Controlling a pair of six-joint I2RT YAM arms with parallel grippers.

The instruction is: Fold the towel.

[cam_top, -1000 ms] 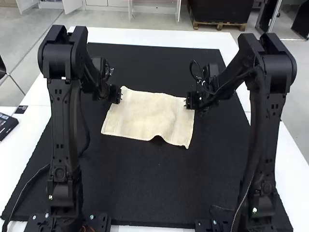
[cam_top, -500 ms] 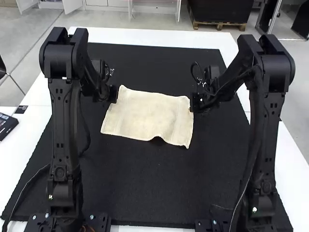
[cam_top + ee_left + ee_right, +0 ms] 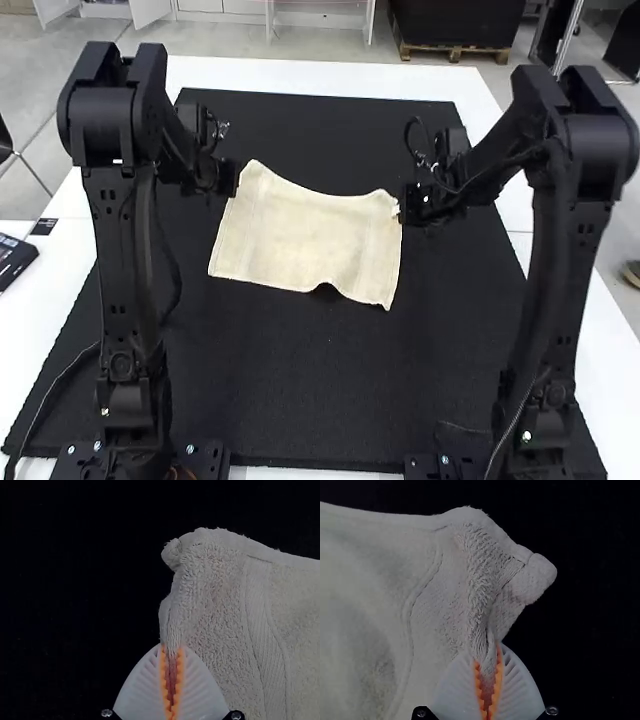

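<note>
Towel (image 3: 305, 240) lay spread unfolded over the black mat (image 3: 310, 400) on the bench (image 3: 330, 75), a small wave in its near edge. We saw the left claw (image 3: 172, 649) pressed together on a bunched pinch of cloth by the far left corner, and the right claw (image 3: 488, 654) pinching the gathered cloth by the far right corner.

Change: over the last second both claws had risen, the left one further. The far edge, nearly straight at first, now dipped between the two corners; the near edge had kept its place. We took this as the corners starting up off the mat, the fold itself not yet made.

Our judgement: next the pair should have risen together and carried the far edge back over the near one. Uneven travel could have skewed the fold.
</note>
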